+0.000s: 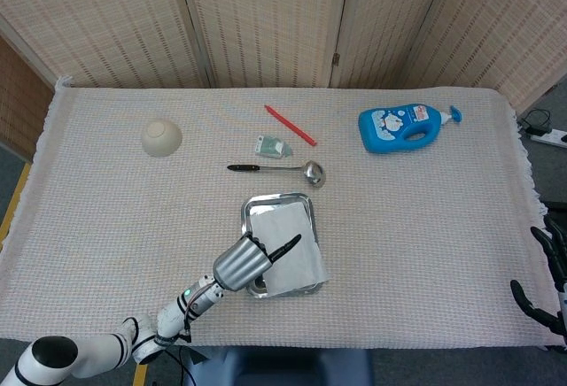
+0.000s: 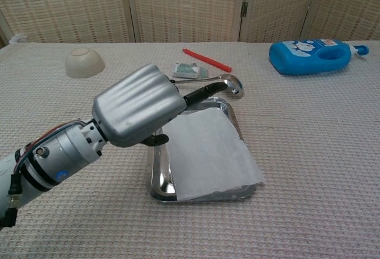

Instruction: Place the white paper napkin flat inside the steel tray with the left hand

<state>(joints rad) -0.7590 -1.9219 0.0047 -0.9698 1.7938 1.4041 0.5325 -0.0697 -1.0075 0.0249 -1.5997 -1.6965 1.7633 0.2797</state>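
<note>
The white paper napkin (image 1: 297,255) (image 2: 209,152) lies skewed in the steel tray (image 1: 276,198) (image 2: 157,176), its near right corner hanging over the tray's rim. My left hand (image 1: 244,262) (image 2: 136,113) hovers over the tray's left side with one dark finger stretched toward the far rim. It covers the napkin's far left corner, and I see nothing gripped in it. At the table's right edge, in the head view, my right hand (image 1: 545,284) hangs with its fingers apart, holding nothing.
A steel ladle (image 1: 283,170) (image 2: 228,84) lies just beyond the tray. Further back are a small packet (image 1: 272,146), a red stick (image 1: 290,126), an upturned bowl (image 1: 161,136) at the left and a blue bottle (image 1: 403,127) at the right.
</note>
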